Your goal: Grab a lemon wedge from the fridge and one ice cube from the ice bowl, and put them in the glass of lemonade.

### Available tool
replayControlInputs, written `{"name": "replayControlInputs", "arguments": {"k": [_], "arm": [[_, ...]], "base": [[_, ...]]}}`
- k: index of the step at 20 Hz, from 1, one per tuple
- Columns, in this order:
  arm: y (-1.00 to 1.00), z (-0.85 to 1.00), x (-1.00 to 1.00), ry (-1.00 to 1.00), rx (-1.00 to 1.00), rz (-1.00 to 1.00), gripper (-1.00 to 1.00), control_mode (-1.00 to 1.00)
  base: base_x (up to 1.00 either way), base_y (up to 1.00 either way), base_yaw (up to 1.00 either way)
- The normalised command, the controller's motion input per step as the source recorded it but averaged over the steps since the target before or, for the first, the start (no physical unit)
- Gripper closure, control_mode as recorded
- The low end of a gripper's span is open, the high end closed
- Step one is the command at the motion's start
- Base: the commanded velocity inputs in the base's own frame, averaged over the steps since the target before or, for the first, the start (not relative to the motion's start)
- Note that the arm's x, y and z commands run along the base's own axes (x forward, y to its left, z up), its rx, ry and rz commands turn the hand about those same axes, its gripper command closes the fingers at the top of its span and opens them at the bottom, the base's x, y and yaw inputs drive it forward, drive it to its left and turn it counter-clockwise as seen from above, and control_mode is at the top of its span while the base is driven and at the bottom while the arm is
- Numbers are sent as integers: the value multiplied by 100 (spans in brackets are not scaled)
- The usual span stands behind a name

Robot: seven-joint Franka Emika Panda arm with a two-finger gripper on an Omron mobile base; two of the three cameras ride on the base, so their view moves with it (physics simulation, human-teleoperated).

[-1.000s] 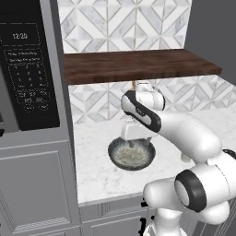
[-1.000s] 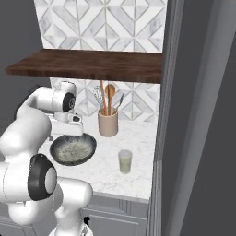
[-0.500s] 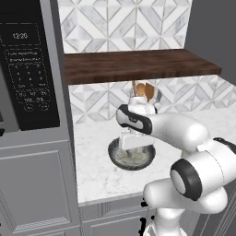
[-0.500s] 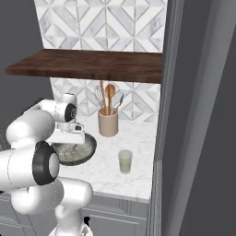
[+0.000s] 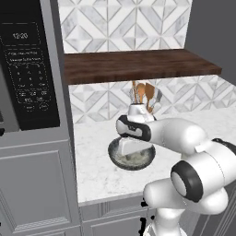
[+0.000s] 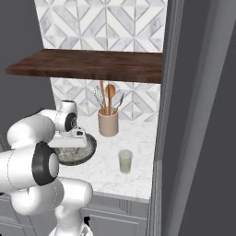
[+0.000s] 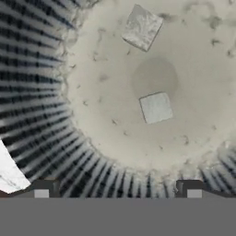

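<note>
Speckled grey-white fills the ice bowl [image 7: 69,138] right under me; two pale ice cubes [image 7: 156,107] lie on its floor, apart from each other. My fingers [image 7: 117,189] stand spread wide over the ribbed wall, holding nothing. On the marble counter [image 6: 138,138], the glass of lemonade [image 6: 125,161] stands near the bowl, the beige pot of wooden spoons [image 6: 108,123] behind it.
</note>
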Motion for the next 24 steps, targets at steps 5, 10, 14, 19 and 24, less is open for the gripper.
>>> {"name": "replayControlInputs", "arguments": {"k": [5, 10, 14, 19, 24], "arm": [[0, 0, 43, -3, 0, 0, -100, -100], [0, -23, 24, 0, 0, 0, -100, -100], [0, -37, 0, 0, 0, 0, -100, -100], [0, -17, 0, 0, 0, 2, -100, -100], [9, -2, 0, 0, 0, 7, -100, -100]], "base": [[0, 0, 0], [0, 0, 0], [0, 0, 0], [0, 0, 0], [0, 0, 0]]}}
